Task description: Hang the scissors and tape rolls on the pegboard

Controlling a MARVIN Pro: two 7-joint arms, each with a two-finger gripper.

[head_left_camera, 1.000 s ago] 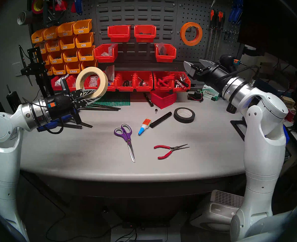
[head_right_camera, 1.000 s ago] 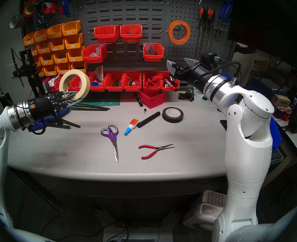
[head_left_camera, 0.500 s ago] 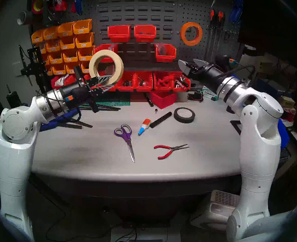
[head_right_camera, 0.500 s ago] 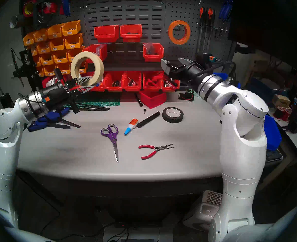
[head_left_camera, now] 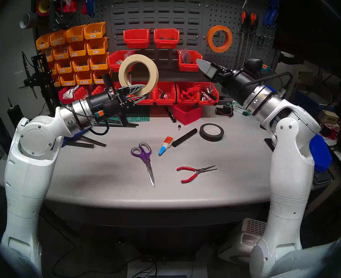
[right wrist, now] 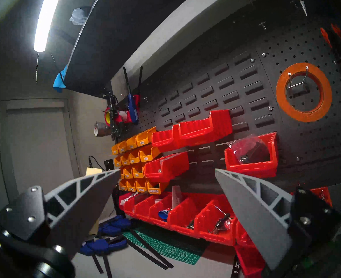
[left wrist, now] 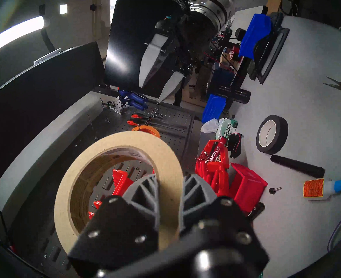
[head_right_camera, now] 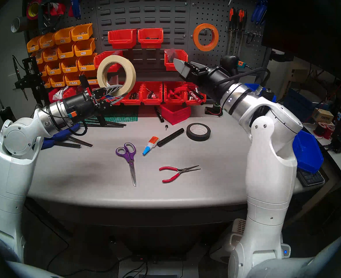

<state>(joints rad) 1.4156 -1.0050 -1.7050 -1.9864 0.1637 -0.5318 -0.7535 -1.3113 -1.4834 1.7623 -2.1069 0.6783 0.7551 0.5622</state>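
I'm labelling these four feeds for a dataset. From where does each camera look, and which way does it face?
Head stereo left: from the head, down over the bench toward the pegboard; both arms show, the left end effector gripping the masking tape roll.
Head stereo right: almost the same picture, shifted sideways.
Left wrist: behind its fingers, rolled on its side, facing the open right end effector.
Right wrist: tilted, facing the wall bins between its spread fingers.
Shared: the hung orange tape roll shows in all four views.

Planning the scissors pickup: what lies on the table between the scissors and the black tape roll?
In the head views, a glue bottle and a black cylinder lie between the scissors and black tape roll.
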